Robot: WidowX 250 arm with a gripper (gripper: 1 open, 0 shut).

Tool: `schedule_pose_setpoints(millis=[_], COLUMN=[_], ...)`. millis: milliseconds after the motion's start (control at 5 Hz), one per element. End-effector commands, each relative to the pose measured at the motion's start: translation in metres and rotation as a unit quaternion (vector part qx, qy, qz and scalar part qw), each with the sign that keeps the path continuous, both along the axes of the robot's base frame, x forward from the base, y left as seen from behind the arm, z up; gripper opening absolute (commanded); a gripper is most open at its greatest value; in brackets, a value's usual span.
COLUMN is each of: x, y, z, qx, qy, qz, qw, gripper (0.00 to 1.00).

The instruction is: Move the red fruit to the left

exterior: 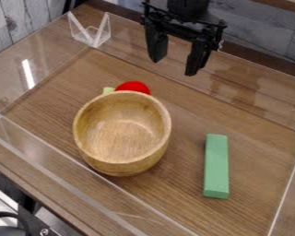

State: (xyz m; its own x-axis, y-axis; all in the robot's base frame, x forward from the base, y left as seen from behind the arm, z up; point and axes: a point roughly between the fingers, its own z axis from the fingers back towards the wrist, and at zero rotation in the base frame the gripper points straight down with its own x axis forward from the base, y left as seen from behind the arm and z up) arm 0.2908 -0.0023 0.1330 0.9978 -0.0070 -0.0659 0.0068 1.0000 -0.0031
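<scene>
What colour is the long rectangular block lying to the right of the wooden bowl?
Green. The block shows plainly in the camera view, flat on the wooden tabletop.

A lab test bench, by the look of it; a wood-grain table is fenced by clear plastic walls; a black robot arm hangs above toy props, with grey plank panelling behind.

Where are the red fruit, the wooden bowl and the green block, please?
red fruit [134, 88], camera view, visible top behind the bowl.
wooden bowl [88, 138], camera view, left rim.
green block [217, 166], camera view, middle of top face.
</scene>
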Motion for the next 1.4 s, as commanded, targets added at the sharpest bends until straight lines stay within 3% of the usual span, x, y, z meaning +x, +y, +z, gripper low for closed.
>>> schedule_pose_setpoints(millis=[0,200,400,600,1000,1200], x=[0.006,0.019,0.032,0.035,0.039,0.030], y=[-0.003,-0.008,-0.025,-0.036,-0.041,-0.031], z=[-0.007,-0.021,-0.023,-0.017,-0.021,-0.028], qx=[0.001,0.000,-0.002,-0.011,-0.007,-0.002], qy=[0.000,-0.012,-0.028,-0.051,-0.053,-0.050], qz=[0.018,0.037,-0.003,-0.046,0.030,0.049], qw=[0.9998,0.9992,0.9996,0.9976,0.9982,0.9975], gripper=[1.00,1.00,1.00,1.00,1.00,1.00])
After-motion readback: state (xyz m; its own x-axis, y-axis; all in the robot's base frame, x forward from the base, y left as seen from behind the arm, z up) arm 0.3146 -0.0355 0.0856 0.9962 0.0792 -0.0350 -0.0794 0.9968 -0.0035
